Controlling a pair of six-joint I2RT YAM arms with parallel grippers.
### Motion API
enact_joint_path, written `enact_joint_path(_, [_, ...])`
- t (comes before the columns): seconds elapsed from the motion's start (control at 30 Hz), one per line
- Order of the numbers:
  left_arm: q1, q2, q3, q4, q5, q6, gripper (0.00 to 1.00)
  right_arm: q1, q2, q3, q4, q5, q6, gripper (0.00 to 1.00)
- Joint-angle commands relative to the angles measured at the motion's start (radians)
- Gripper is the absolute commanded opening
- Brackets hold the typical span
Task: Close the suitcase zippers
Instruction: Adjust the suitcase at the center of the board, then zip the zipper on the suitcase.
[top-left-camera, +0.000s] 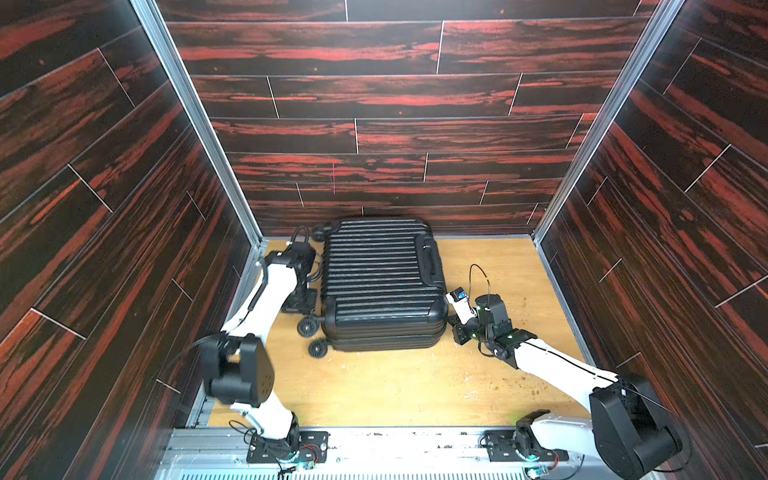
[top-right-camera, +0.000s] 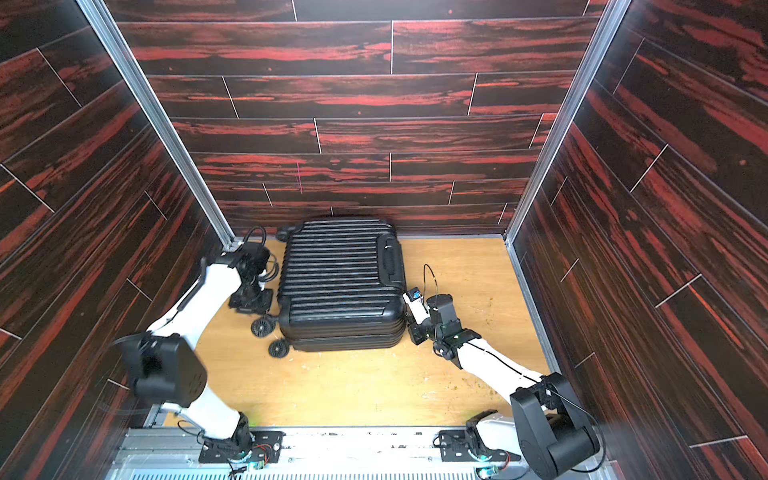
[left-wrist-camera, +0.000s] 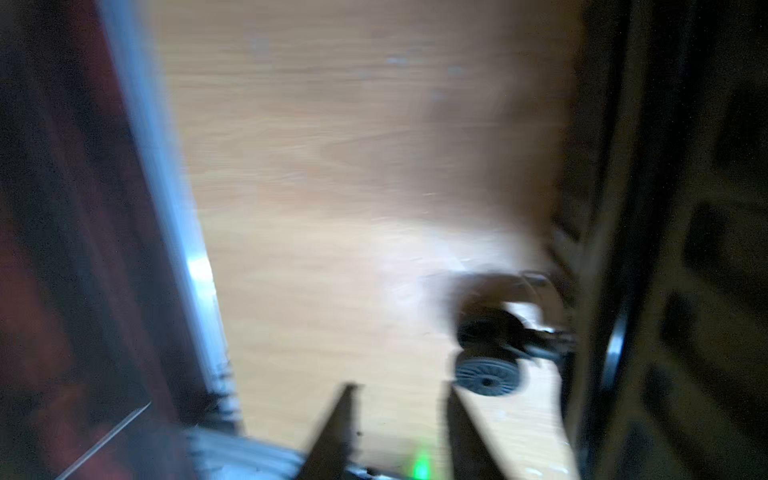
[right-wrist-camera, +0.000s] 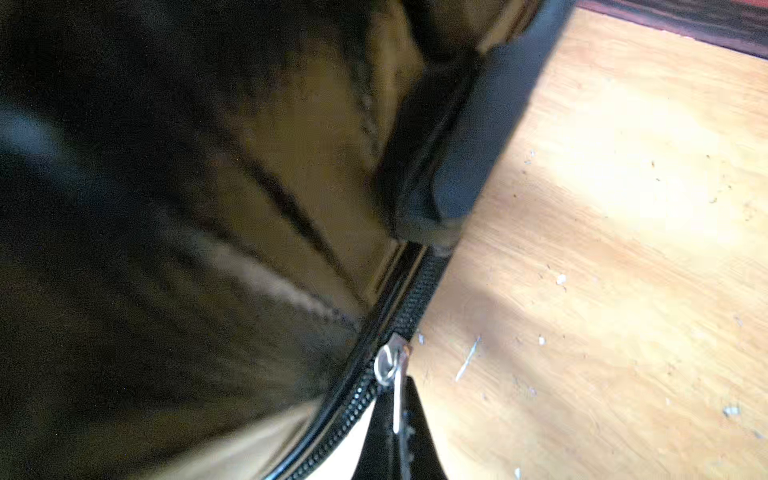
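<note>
Case (top-left-camera: 380, 282) lies flat, shells together, at 12 o'clock on the table (top-left-camera: 395, 386) and against the back wall, with its wheels toward 9. Both top views show this.

Right gripper (top-left-camera: 455, 326) is at the case's 4–5 o'clock corner, touching the seam. In the right wrist view the right gripper (right-wrist-camera: 401, 415) is clamped on the silver pull (right-wrist-camera: 397, 399), and the zipper track (right-wrist-camera: 411, 307) curves away from it around the corner.

Key relation: the seam's long axis bends at this corner, going 12–6 up the right side and 3–9 along the near edge. I'd guess the drag goes toward 12, but I cannot tell which stretch is unzipped.

Left gripper (top-left-camera: 301, 299) is at the case's 9 o'clock side by a wheel (left-wrist-camera: 488, 376). Its view is blurred, but the fingers (left-wrist-camera: 336, 424) are apart with nothing between them. The right arm is the nearer one, so the pull is its job.
</note>
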Motion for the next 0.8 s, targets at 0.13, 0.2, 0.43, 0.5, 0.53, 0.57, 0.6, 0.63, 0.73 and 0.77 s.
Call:
enact_joint_path(0.13, [-0.111, -0.300, 0.055, 0.171, -0.130, 0.100, 0.77, 0.032, -0.025, 0.031, 0.079, -0.131, -0.054, 0.00])
enact_joint_path(0.2, [-0.212, -0.372, 0.019, 0.282, -0.030, 0.205, 0.85, 0.032, -0.036, 0.021, 0.077, -0.126, -0.052, 0.00])
enact_joint_path(0.43, [-0.486, -0.425, -0.114, 0.495, 0.336, 0.551, 0.93, 0.029, -0.028, 0.009, 0.076, -0.139, -0.039, 0.00])
enact_joint_path(0.5, [-0.564, -0.385, -0.115, 0.495, 0.321, 0.621, 0.97, 0.028, -0.029, 0.010, 0.073, -0.138, -0.039, 0.00])
enact_joint_path(0.53, [-0.594, -0.362, -0.110, 0.490, 0.308, 0.651, 0.98, 0.028, -0.028, 0.010, 0.073, -0.139, -0.039, 0.00])
enact_joint_path(0.57, [-0.622, -0.333, -0.100, 0.476, 0.294, 0.683, 0.98, 0.028, -0.029, 0.010, 0.073, -0.138, -0.039, 0.00])
enact_joint_path(0.6, [-0.644, -0.307, -0.087, 0.472, 0.269, 0.705, 0.99, 0.028, -0.031, 0.010, 0.073, -0.139, -0.037, 0.00])
enact_joint_path(0.63, [-0.663, -0.281, -0.076, 0.463, 0.252, 0.726, 0.99, 0.028, -0.030, 0.009, 0.073, -0.139, -0.036, 0.00])
enact_joint_path(0.73, [-0.708, -0.224, -0.059, 0.484, 0.213, 0.773, 1.00, 0.026, -0.030, 0.009, 0.073, -0.145, -0.030, 0.00])
enact_joint_path(0.77, [-0.721, -0.209, -0.061, 0.500, 0.197, 0.787, 1.00, 0.026, -0.030, 0.010, 0.073, -0.146, -0.029, 0.00])
